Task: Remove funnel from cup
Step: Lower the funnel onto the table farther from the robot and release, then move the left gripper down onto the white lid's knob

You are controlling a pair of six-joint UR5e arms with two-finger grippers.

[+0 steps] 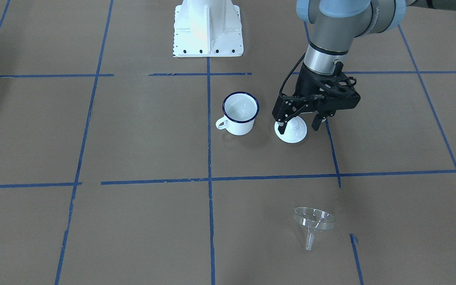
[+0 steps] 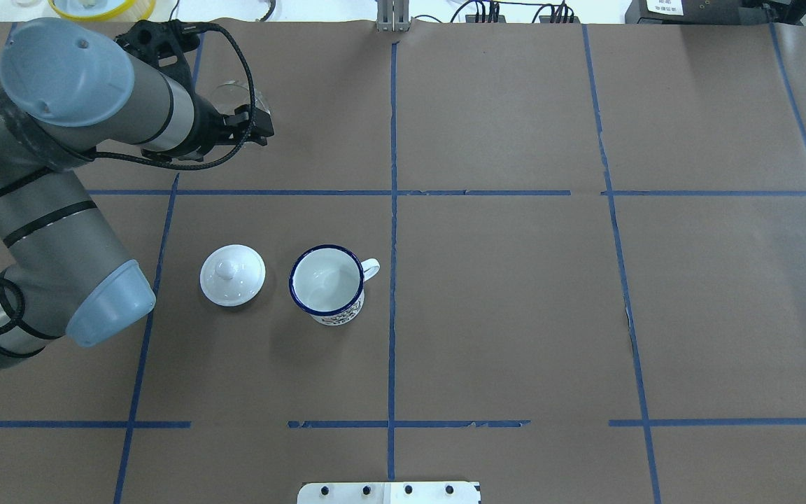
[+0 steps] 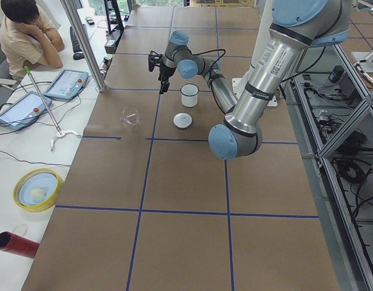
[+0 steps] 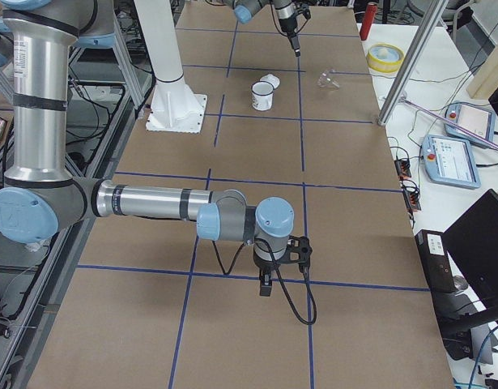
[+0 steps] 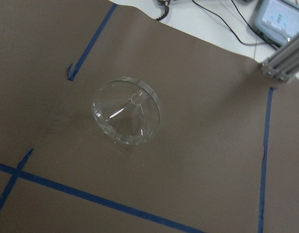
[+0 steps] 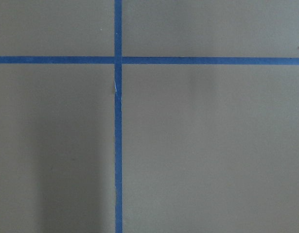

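Note:
The clear funnel [image 1: 314, 221] lies on its side on the brown table, apart from the cup, its spout towards the operators' edge. It fills the middle of the left wrist view [image 5: 126, 111] and is half hidden behind my left wrist in the overhead view [image 2: 229, 92]. The white cup [image 1: 240, 113] with a dark blue rim stands upright and empty; it also shows in the overhead view [image 2: 327, 283]. My left gripper [image 1: 299, 126] is open and empty, raised above the table near the funnel. My right gripper [image 4: 266, 279] hangs far from these, open and empty.
A white round knobbed lid [image 2: 232, 274] lies beside the cup on my left. The white robot base [image 1: 208, 29] stands behind the cup. Blue tape lines grid the table. A yellow bowl [image 3: 37, 189] and operator tablets sit beyond the table's far edge.

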